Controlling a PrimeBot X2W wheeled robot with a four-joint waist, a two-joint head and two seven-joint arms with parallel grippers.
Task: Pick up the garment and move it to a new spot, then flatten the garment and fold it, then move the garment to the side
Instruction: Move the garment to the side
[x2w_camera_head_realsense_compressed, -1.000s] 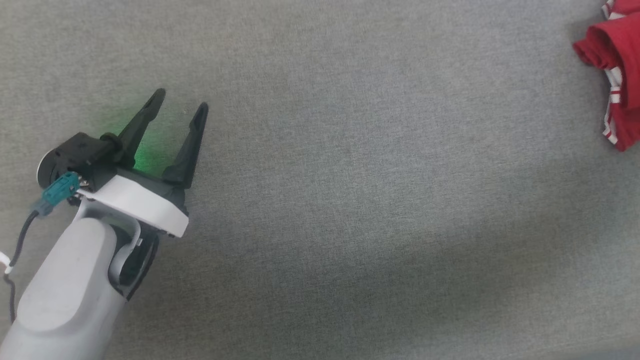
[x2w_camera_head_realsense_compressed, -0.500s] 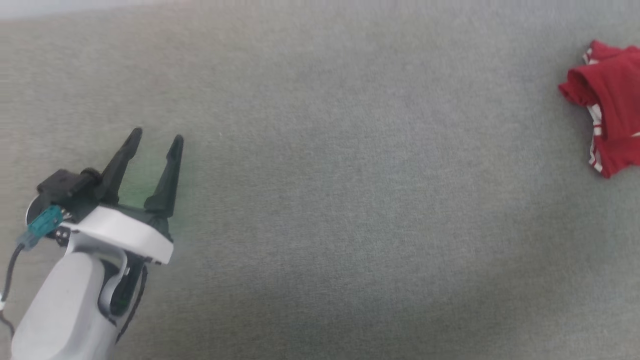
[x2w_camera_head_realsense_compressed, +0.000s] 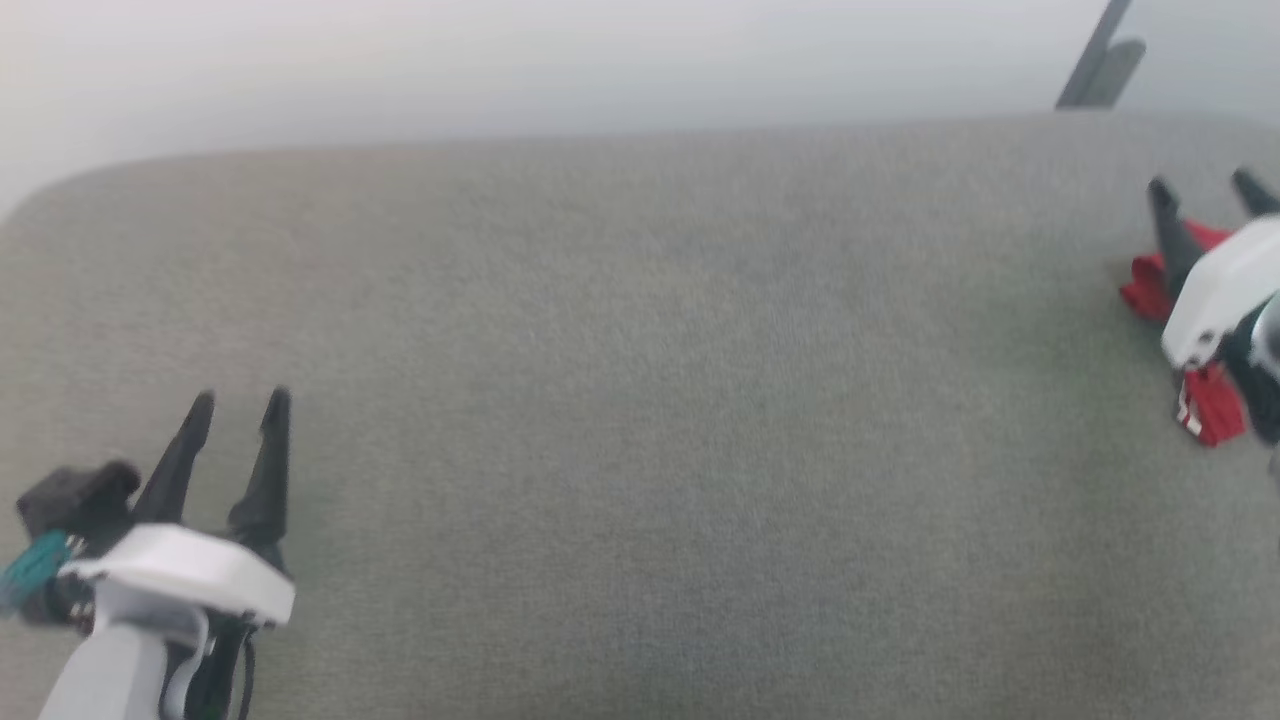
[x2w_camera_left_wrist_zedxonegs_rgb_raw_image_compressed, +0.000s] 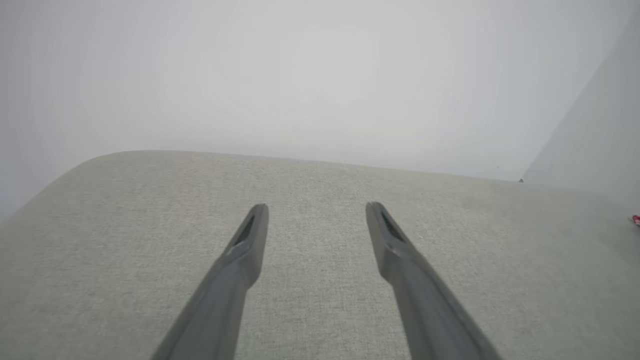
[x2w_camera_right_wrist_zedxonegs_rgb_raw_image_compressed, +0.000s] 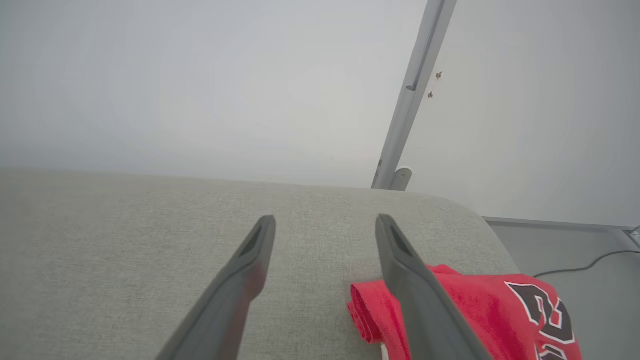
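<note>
Left gripper (x2w_camera_head_realsense_compressed: 242, 396): jaws spread wide, nothing between them, poised over bare grey cloth-covered desk (x2w_camera_head_realsense_compressed: 640, 400). Too far from the work to help if a grasp went bad.

Middle of the desk, between the two sets of jaws: bare.

Right gripper (x2w_camera_head_realsense_compressed: 1200, 182): jaws also spread wide, holding nothing. The red jersey (x2w_camera_right_wrist_zedxonegs_rgb_raw_image_compressed: 475, 310) lay bunched under and to the right of the right-hand finger. The left-hand finger stood over bare desk. A rolled edge of the jersey faced the gap between the jaws.

Risks, as judged:
- Jaws sat off-centre of the heap. Lowering straight down to the cloth from there and closing would likely catch just the rolled edge, or a single layer, and the cloth could slip free on the lift.
- Grabbing the roll could take several layers at once, so the jersey would come up knotted and be harder to flatten.
- The jersey sat close to the desk's rounded corner; a nudge from the right-hand finger might push it over the edge.
- The head view was blurred, so depth to the cloth was uncertain.
</note>
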